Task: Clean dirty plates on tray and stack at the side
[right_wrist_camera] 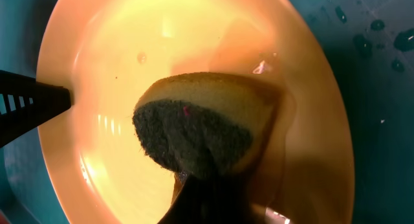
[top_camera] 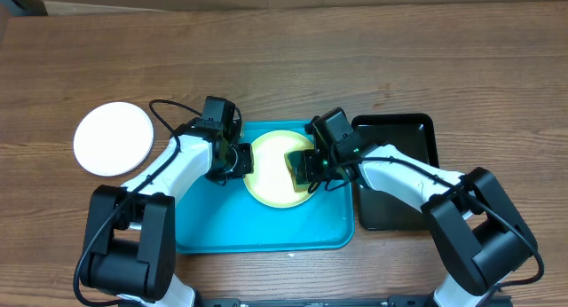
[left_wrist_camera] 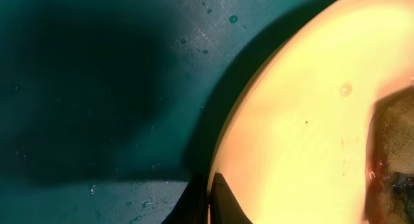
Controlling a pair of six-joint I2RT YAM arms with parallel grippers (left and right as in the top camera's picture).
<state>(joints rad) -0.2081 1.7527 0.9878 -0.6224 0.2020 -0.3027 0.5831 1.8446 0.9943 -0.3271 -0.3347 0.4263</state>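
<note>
Yellow plate point(top_camera: 271, 169) lies in the blue tray point(top_camera: 257, 232), against its far edge, about midway along. Left gripper point(top_camera: 243, 161) is closed, pinching the plate's left rim. Right gripper point(top_camera: 300, 169) is closed on a sponge point(right_wrist_camera: 194, 130) that rests on the plate's face. White plate point(top_camera: 113, 137) sits on the table point(top_camera: 284, 67), clear of the tray's left edge.

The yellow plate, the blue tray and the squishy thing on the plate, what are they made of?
Yellow plate: probably plastic. It is smooth and glossy, with bright glints of light on it.
Tray: looks like turquoise plastic, with a faintly textured surface and water drops sitting on it.
Sponge: soft yellow foam with a rough dark green scrubbing layer, bent where it is squeezed.
</note>
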